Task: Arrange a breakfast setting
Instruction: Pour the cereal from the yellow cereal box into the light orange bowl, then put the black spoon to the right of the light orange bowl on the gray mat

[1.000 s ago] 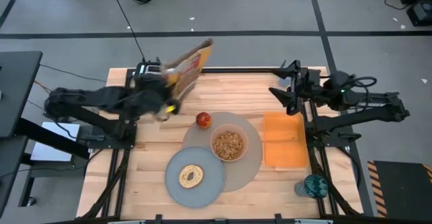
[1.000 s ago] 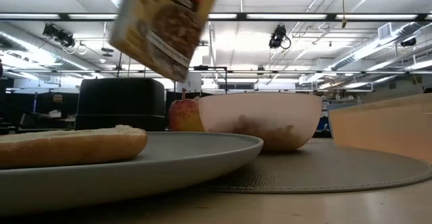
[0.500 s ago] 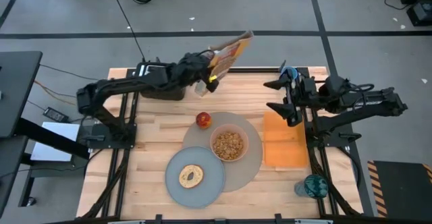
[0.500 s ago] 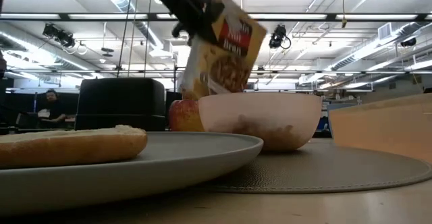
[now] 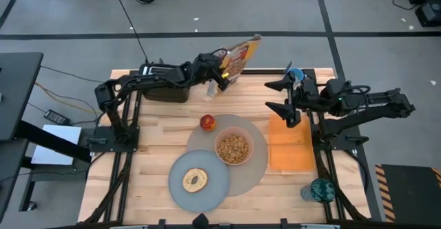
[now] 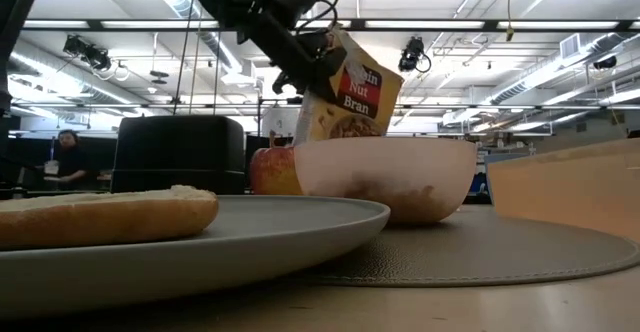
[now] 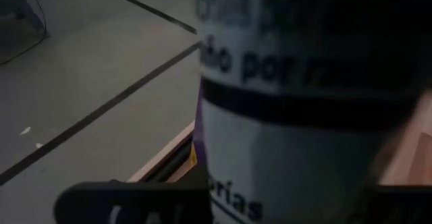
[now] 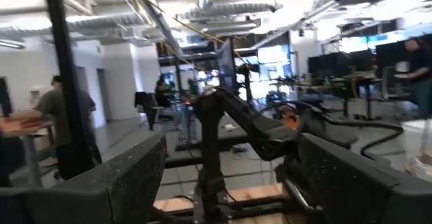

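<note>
Over the last second the left gripper (image 5: 219, 72) has swung the yellow cereal box (image 5: 238, 55) from the table's far left corner to the middle of the far edge, beyond the red apple (image 5: 207, 122) and the small pink bowl (image 5: 233, 147), which holds cereal; this suggests the box is being carried to its resting spot or toward the right arm. The box hangs tilted above the table, clenched by its left side in the left jaws. The right gripper (image 5: 281, 96) waits near the box with jaws spread wide, grasping nothing.
</note>
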Robot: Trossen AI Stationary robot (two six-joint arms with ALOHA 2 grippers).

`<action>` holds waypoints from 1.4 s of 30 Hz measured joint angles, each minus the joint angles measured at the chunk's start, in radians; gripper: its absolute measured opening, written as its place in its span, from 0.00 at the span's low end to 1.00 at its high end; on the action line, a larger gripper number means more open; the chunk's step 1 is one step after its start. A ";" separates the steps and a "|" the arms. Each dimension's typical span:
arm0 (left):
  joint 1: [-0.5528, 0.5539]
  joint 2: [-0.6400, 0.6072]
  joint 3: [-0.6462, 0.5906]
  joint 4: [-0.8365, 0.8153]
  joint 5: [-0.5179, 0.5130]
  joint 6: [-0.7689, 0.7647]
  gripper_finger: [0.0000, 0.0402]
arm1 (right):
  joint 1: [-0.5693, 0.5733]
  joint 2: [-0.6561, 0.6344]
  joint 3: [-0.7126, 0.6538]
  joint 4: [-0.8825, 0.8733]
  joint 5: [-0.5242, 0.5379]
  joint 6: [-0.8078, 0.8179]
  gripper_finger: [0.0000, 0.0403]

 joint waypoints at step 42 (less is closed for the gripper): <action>-0.073 -0.249 -0.003 -0.474 0.083 -0.041 0.53 | -0.033 -0.011 0.000 -0.208 -0.065 0.052 0.88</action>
